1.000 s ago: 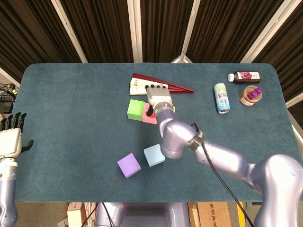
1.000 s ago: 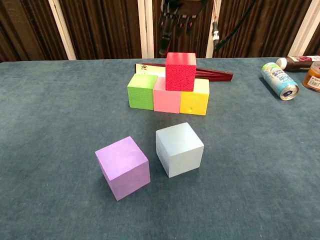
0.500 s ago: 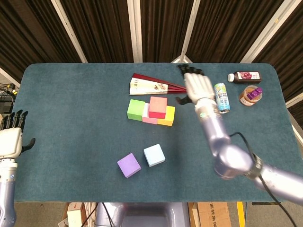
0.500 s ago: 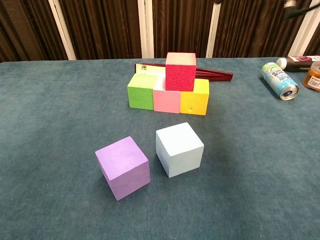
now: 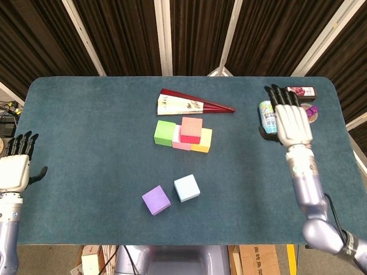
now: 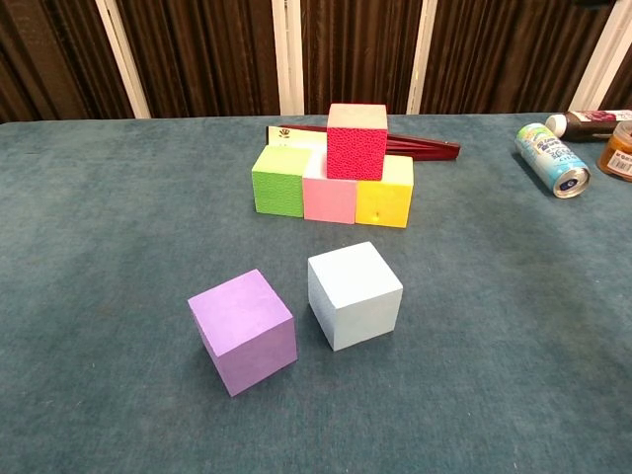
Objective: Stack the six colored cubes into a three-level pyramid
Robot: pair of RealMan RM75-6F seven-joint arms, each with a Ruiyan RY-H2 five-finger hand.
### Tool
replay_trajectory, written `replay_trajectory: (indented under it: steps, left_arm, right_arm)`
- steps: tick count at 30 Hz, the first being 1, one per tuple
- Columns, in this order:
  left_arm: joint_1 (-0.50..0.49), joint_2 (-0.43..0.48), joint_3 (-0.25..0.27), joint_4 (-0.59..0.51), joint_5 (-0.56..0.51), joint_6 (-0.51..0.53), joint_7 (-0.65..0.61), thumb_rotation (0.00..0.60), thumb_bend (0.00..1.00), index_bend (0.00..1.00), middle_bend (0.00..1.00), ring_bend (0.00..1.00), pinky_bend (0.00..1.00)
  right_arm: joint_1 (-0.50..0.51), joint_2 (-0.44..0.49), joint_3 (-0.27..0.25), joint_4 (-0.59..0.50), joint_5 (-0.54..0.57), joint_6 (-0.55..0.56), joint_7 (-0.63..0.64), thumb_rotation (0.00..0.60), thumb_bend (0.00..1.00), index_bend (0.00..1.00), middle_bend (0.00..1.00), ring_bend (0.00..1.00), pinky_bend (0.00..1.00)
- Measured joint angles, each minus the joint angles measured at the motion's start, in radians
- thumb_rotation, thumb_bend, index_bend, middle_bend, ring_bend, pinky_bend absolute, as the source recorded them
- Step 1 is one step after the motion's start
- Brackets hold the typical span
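**Four cubes stacked, two loose, both hands empty**

While the pyramid stands unfinished at the centre of the head view, both hands hold nothing. The base row runs left to right: green cube [image 5: 164, 132], pink cube [image 6: 329, 198] and yellow cube [image 5: 204, 141], sides touching. A red cube [image 5: 191, 129] sits on top, over the pink and yellow ones. Below them in the frame, apart from the row, lie a purple cube [image 5: 156, 200] and a light blue cube [image 5: 187, 188], near each other but not touching.

The right hand [image 5: 291, 124] hovers at the right of the frame, fingers spread and released, over a can [image 5: 266, 112]. The left hand [image 5: 15, 169] waits at the far left edge, fingers straight and apart. The loose cubes lie between them; neither hand is clearly nearer, as I judge it.

Only the head view shows the hands. The chest view shows the stack's height and the red cube's textured front, plus a folded fan [image 6: 425, 148] just behind the row.
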Motion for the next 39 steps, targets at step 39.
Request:
replay_trajectory:
  steps: [39]
  left_arm:
    - [-0.211, 0.303, 0.024, -0.292, 0.114, -0.386, -0.107, 0.6, 0.27, 0.05, 0.01, 0.0, 0.0]
  right_arm:
    - [-0.309, -0.252, -0.504, 0.39, -0.652, 0.383, 0.437, 0.6, 0.33, 0.0, 0.04, 0.0, 0.0]
